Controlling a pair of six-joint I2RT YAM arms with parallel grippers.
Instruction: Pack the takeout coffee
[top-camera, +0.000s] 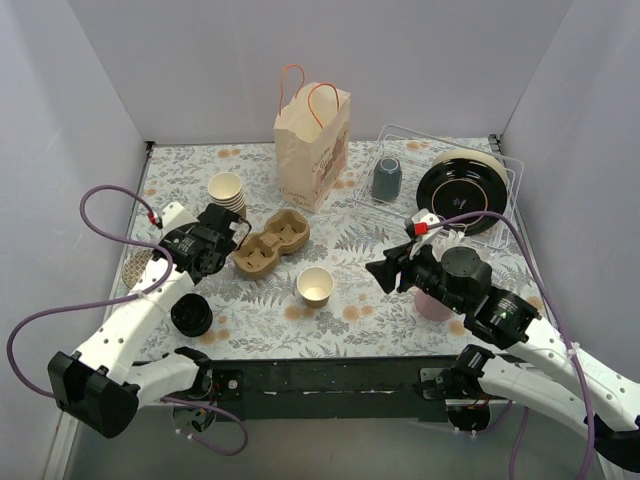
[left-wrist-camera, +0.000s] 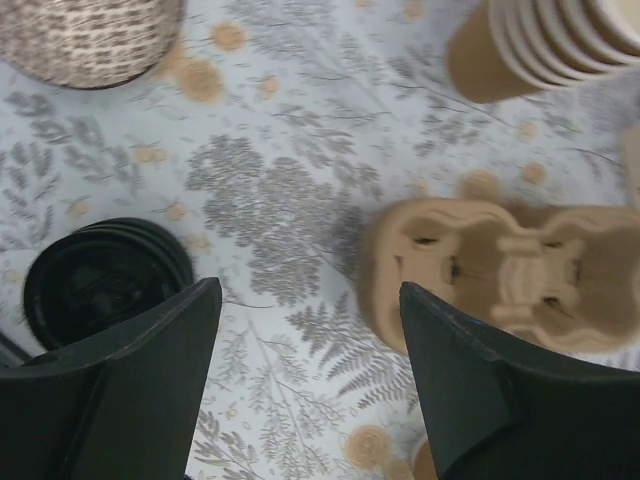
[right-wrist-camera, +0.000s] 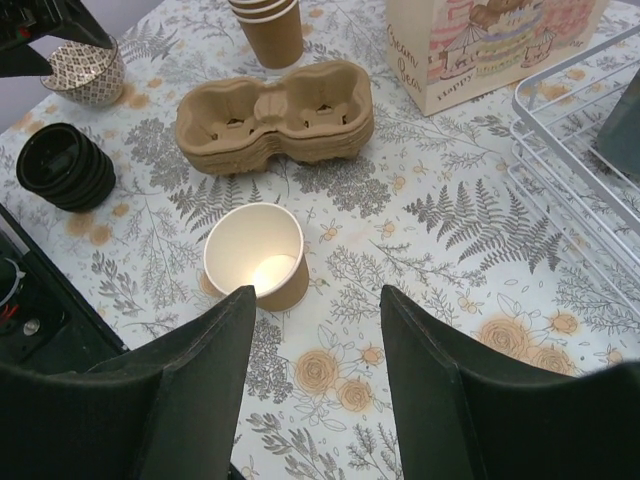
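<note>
The coffee cup is short, kraft-brown outside and pale inside, with its mouth open. It stands mid-frame in the top view on the worktop. The right claw is spread and empty, hovering just beside the cup. The left claw, also spread and empty, hangs between the black lids and the cup carrier. Bare worktop surrounds the cup, and the paper bag stands at upper centre.

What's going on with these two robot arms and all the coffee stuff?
Nothing is held yet. Both grippers hover open: the left gripper near the cardboard cup carrier and the stack of black lids, the right gripper close to a lidless paper cup standing alone. The paper bag stands upright at the back.
</note>
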